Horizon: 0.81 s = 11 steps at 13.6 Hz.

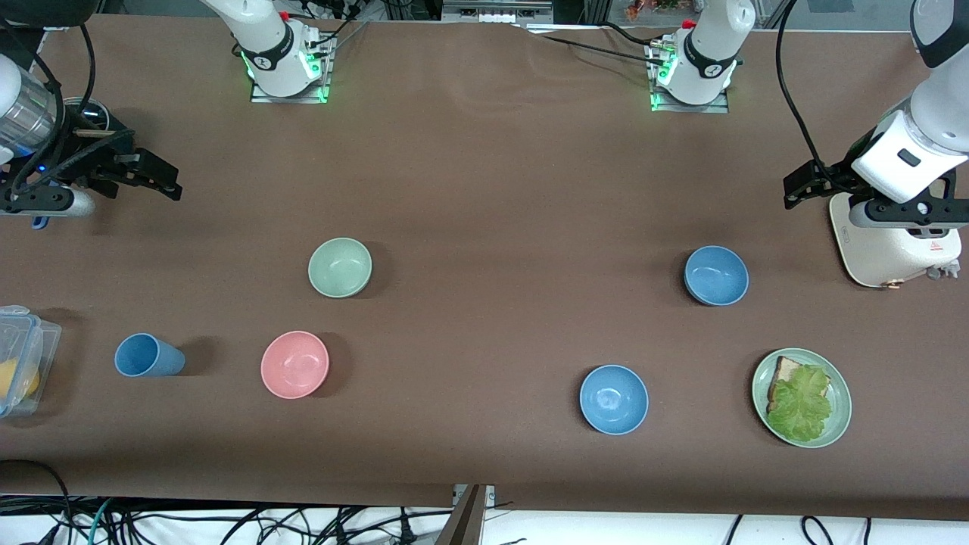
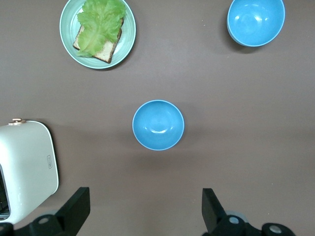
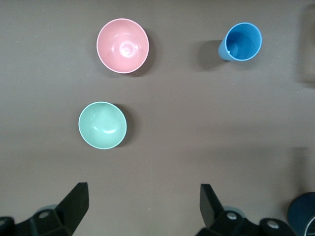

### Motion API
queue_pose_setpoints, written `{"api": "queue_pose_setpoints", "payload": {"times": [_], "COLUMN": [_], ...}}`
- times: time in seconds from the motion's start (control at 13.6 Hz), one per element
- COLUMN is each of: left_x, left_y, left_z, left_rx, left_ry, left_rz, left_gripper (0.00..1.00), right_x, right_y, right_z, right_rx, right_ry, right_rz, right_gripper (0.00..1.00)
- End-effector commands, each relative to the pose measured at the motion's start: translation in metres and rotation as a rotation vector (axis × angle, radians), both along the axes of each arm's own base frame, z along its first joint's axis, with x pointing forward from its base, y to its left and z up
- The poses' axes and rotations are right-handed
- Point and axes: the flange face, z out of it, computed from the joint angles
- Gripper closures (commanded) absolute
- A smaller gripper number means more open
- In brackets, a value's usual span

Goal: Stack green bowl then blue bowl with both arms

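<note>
Green bowl (image 1: pixel 340 266) sits mid-worktop toward the right arm's end, pink bowl (image 1: pixel 294 364) nearer the front edge; both grippers, right (image 1: pixel 144 175) and left (image 1: pixel 810 184), hover apparently empty at worktop ends, fingers apart.

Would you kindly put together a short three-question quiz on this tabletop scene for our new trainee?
1. True or false: the green bowl already sits inside the pink bowl.
2. How many blue bowls are on the table?
3. What lies on the pale green plate? A) an orange B) bread with lettuce C) a cup

Key:
1. False; they stand apart.
2. Two.
3. B

Both the left gripper and the right gripper are open and hold nothing.
</note>
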Motion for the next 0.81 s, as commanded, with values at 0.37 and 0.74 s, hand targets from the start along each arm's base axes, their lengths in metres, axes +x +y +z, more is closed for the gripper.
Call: {"api": "queue_pose_setpoints", "payload": {"times": [0.37, 0.74], "left_x": [-0.0024, -0.0017], "left_y": [-0.0049, -0.0023], "left_z": [0.0109, 0.0108], "left_rx": [-0.023, -0.022], "left_ry": [-0.006, -0.006], "left_rz": [0.002, 0.005], "left_gripper": [0.00, 0.00], "right_x": [-0.0033, -0.0039], "right_y": [-0.0025, -0.0024], "right_z": [0.0070, 0.0065], "right_rx": [-0.015, -0.013], "right_ry": [-0.003, -0.001], "right_rz": [0.012, 0.012], "right_gripper": [0.00, 0.00]}}
